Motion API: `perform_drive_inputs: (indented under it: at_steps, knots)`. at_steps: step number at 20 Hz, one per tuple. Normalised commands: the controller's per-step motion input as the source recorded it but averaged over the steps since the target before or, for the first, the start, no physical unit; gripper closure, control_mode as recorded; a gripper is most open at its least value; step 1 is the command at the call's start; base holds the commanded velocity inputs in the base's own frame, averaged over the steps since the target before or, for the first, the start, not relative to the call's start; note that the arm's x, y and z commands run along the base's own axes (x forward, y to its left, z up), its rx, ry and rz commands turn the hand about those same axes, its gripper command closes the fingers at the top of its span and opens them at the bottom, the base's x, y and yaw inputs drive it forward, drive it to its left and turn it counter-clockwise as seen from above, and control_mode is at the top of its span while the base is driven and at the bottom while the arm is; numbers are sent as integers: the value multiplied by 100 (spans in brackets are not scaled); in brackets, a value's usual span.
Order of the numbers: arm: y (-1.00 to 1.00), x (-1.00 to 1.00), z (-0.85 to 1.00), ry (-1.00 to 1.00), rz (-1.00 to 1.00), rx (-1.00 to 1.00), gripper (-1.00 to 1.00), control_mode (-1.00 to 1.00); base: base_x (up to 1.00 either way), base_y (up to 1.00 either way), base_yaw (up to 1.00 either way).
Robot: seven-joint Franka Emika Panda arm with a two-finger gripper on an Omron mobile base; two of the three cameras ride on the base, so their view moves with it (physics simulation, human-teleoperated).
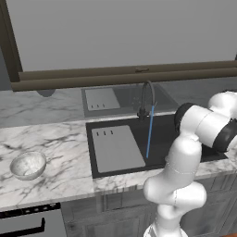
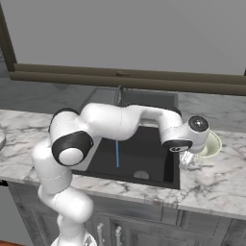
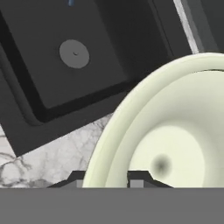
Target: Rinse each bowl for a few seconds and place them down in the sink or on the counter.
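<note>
Glazed cream bowl (image 3: 175, 131), lower right of frame: stiff, light, slippery, breakable. The hand (image 3: 104, 180) pinches its thin rim, nearly closed — the sensible hold.

The worktop (image 1: 60, 143) is white marble with grey veins, and the black sink (image 1: 162, 134) is set into it. A speckled bowl (image 1: 28, 165) sits on the worktop well left of the sink. A cream bowl (image 2: 210, 144) rests on the worktop just right of the sink.
</note>
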Motion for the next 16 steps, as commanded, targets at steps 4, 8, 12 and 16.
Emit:
perform_drive_inputs:
  at_steps: [4,8,12,16]
  knots:
    - [8,0,32,8,25,-4,100,-100,0,0,0]
    - [18,3,26,17,21,-2,100,-100,0,0,0]
    - [22,5,14,15,18,-2,100,-100,0,0,0]
    - [29,1,1,9,16,-2,100,-100,0,0,0]
